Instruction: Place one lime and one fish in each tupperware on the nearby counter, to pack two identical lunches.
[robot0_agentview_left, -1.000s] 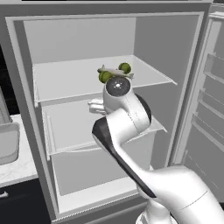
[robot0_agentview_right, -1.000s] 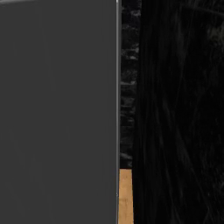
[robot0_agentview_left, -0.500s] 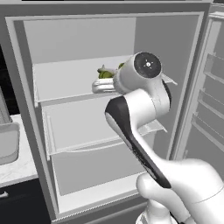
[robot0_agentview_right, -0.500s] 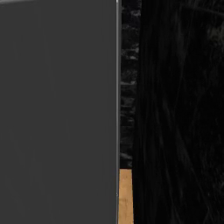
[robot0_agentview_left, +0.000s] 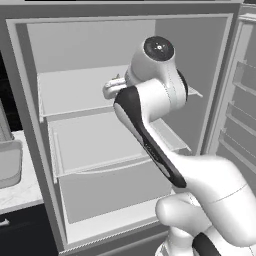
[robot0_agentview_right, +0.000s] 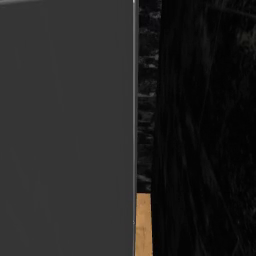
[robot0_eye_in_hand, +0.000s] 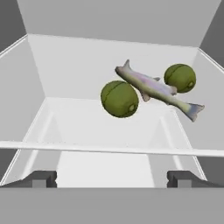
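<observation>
Jaws (robot0_eye_in_hand: 112, 178) spread wide and empty, raised within the last second at the upper fridge shelf (robot0_eye_in_hand: 109, 148). Ahead of jaws: near lime (robot0_eye_in_hand: 119, 99), fish (robot0_eye_in_hand: 155, 89) just beyond, second lime (robot0_eye_in_hand: 180, 78) behind. Nothing picked yet; lime grab likely next.

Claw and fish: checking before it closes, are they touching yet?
Apart. The hand view shows the open claw with its tips well short of the fish, the shelf's front edge between them.

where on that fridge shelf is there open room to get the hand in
The shelf is bare on its left half, between the left wall and the near lime. The right is crowded: fish lies between near lime and far lime.
</observation>
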